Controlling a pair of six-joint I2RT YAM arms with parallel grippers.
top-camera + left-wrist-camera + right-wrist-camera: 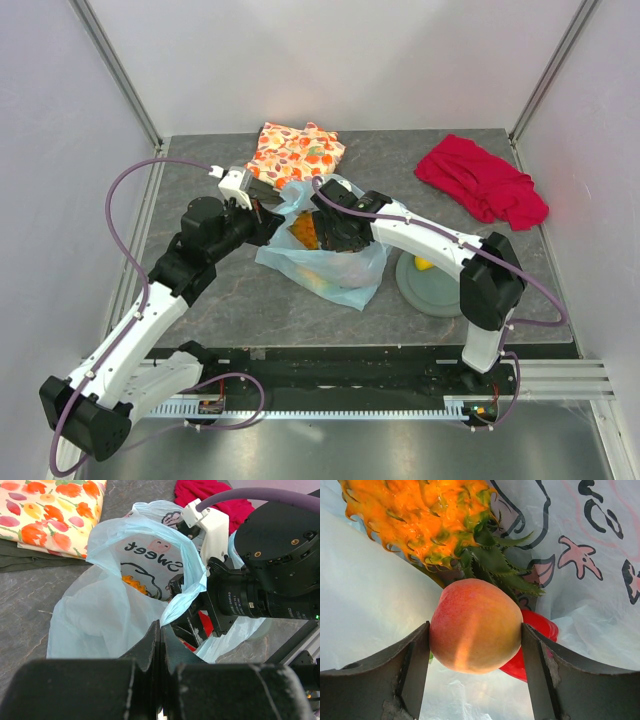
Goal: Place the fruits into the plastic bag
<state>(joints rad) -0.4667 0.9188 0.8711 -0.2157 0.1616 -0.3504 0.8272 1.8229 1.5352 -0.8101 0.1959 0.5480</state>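
Note:
The light-blue plastic bag (345,270) lies mid-table with its mouth open. My left gripper (268,212) is shut on the bag's rim (186,596) and holds it up; in the left wrist view its jaws (161,628) are pressed together. My right gripper (335,235) reaches into the bag and is shut on the orange peach (475,625), which touches both fingers. The orange pineapple (420,515) and the red pepper-like piece (537,640) lie inside the bag just beyond the peach. One yellow mango-like piece (424,264) sits on the plate.
The grey-green plate (432,290) lies right of the bag, under my right arm. The orange floral cloth (296,150) lies behind the bag. The red cloth (482,180) is at the back right. Enclosure walls surround the table.

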